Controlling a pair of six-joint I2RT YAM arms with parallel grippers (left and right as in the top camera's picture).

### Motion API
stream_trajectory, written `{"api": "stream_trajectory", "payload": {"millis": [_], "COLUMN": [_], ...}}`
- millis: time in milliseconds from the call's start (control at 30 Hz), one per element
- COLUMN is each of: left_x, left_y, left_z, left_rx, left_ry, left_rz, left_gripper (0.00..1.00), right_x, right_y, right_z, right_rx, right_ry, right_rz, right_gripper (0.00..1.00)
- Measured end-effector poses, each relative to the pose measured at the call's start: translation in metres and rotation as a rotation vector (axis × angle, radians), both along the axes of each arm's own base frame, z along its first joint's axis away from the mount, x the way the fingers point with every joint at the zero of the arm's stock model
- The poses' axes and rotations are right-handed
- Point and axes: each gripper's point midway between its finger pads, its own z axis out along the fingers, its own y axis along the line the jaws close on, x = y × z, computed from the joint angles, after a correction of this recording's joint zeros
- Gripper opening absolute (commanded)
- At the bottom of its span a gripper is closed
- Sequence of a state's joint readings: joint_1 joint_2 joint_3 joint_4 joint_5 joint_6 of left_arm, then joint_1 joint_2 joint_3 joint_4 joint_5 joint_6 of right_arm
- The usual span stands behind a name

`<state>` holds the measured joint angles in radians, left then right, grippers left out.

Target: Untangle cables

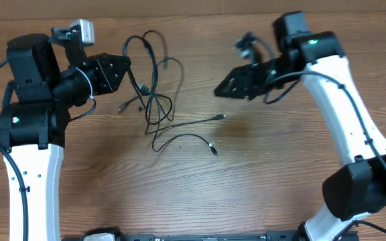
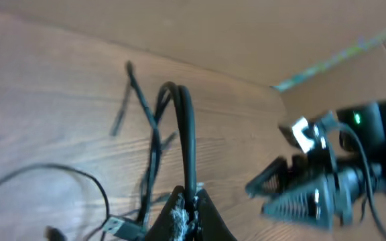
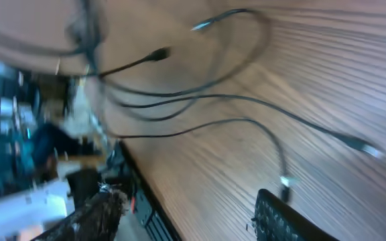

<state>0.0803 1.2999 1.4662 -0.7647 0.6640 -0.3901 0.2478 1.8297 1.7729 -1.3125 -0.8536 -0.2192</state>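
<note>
Left gripper [image 2: 187, 204] tight on cables [image 2: 187, 127], plain only in wrist view; right gripper [image 3: 187, 204] agape.

Even, warm light from above on the table [image 1: 246, 181]; only faint, soft shadows. Overhead view sharp and clear except for the blurred right gripper. In the left wrist view mild blur, the cables [image 2: 187, 134] soft at the edges, far corner pale and washed. In the right wrist view heavy motion smear, left side unreadable.
</note>
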Motion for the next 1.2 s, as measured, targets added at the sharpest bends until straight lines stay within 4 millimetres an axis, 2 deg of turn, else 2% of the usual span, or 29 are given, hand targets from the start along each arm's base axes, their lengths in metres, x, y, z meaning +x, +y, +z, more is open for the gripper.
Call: {"api": "stream_trajectory", "payload": {"millis": [67,200,267,367,467,600,700,767,900,967,1067,1200], "left_x": [0.003,0.007,0.007,0.007,0.007,0.007,0.007,0.007,0.007,0.007,0.006,0.005], "left_y": [0.004,0.007,0.007,0.007,0.007,0.007,0.007,0.007,0.007,0.007,0.006,0.004], "left_z": [-0.004,-0.009,-0.009,-0.009,-0.01,-0.01,-0.01,-0.01,-0.01,-0.01,-0.009,-0.008], "left_rx": [-0.037,-0.094,-0.105,-0.113,-0.12,-0.123,-0.123,-0.123,-0.123,-0.123,-0.127,-0.135], "left_ry": [0.048,0.113,0.123,0.13,0.138,0.14,0.14,0.14,0.14,0.139,0.139,0.14], "left_rz": [0.052,0.113,0.122,0.129,0.134,0.136,0.136,0.136,0.136,0.135,0.129,0.116], "left_gripper": [0.04,0.04,0.04,0.04,0.04,0.04,0.04,0.04,0.04,0.04,0.04,0.04], "right_x": [-0.015,-0.03,-0.032,-0.033,-0.031,-0.028,-0.027,-0.031,-0.042,-0.044,-0.044,-0.04], "right_y": [0.031,0.078,0.092,0.101,0.101,0.1,0.104,0.112,0.128,0.135,0.144,0.148], "right_z": [0.002,-0.004,-0.011,-0.028,-0.047,-0.061,-0.064,-0.063,-0.059,-0.056,-0.051,-0.046], "right_rx": [0.014,0.01,0.01,-0.002,-0.019,-0.02,-0.001,0.017,0.047,0.064,0.088,0.104], "right_ry": [-0.066,-0.212,-0.265,-0.295,-0.307,-0.358,-0.426,-0.472,-0.522,-0.552,-0.596,-0.638], "right_rz": [0.115,0.255,0.286,0.302,0.302,0.329,0.372,0.414,0.469,0.489,0.501,0.502], "right_gripper": [0.62,0.62,0.62,0.61,0.61,0.61,0.62,0.68,0.68,0.63,0.4,0.22]}}
